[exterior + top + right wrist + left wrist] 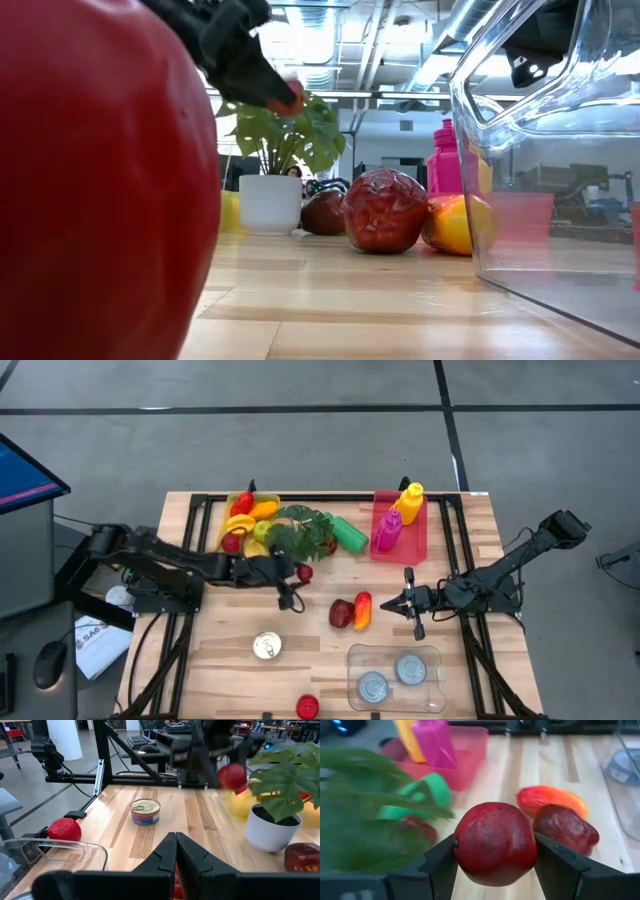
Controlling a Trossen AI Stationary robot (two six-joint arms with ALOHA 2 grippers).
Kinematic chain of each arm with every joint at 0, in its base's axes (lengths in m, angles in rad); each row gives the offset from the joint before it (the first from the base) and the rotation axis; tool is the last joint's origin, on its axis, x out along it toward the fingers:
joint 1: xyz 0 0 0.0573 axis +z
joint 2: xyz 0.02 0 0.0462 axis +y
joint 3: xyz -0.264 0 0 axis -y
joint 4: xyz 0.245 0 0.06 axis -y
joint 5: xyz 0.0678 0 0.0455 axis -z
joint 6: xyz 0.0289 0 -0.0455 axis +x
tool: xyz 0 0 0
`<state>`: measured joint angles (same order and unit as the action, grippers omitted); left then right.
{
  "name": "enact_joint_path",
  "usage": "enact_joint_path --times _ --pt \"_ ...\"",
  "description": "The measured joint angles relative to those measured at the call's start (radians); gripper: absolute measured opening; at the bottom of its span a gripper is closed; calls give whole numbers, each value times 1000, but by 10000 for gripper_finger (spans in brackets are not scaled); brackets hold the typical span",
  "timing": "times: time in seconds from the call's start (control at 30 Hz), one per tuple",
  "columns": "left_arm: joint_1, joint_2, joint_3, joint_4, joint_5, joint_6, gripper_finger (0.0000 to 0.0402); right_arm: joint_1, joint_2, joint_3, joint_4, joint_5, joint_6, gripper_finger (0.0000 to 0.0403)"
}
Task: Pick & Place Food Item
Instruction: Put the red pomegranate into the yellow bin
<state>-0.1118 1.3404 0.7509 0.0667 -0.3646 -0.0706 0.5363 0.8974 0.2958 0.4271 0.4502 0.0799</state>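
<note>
My left gripper (303, 572) is shut on a round red fruit (495, 842) with dark speckles. It hangs above the table just in front of the potted plant (300, 530); the low view shows the fruit (285, 97) high in the air. On the table beyond it lie a dark red fruit (341, 613) and an orange-yellow one (362, 610), both resting on the wood. My right gripper (385, 603) is shut with nothing in it, right of those two fruits, and its wrist view shows the shut fingertips (175, 840). My left gripper pinches the red fruit between its two fingers, one on each of its opposite sides (462, 845). The fingers (555, 862) come from the table's left, slanting a little downward. The fruit is lifted clear of the table, and part of it shows past the fingertips.
A clear container (430, 660) with two tins stands at the near right. A tin can (267, 646) and a red item (307, 706) sit near the front edge. At the back are a yellow fruit tray (232, 510), a green object (350, 535) and a pink tray (420, 545) with bottles.
</note>
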Motion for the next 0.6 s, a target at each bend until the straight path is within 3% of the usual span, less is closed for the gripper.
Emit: enact_joint_path --times 0.37,0.6 --pt "-44 -217 0 -220 -202 -96 217 0 0 0 -3 0 3 5" --pt "-50 -283 0 -404 -404 -238 217 0 0 0 -4 0 3 5"
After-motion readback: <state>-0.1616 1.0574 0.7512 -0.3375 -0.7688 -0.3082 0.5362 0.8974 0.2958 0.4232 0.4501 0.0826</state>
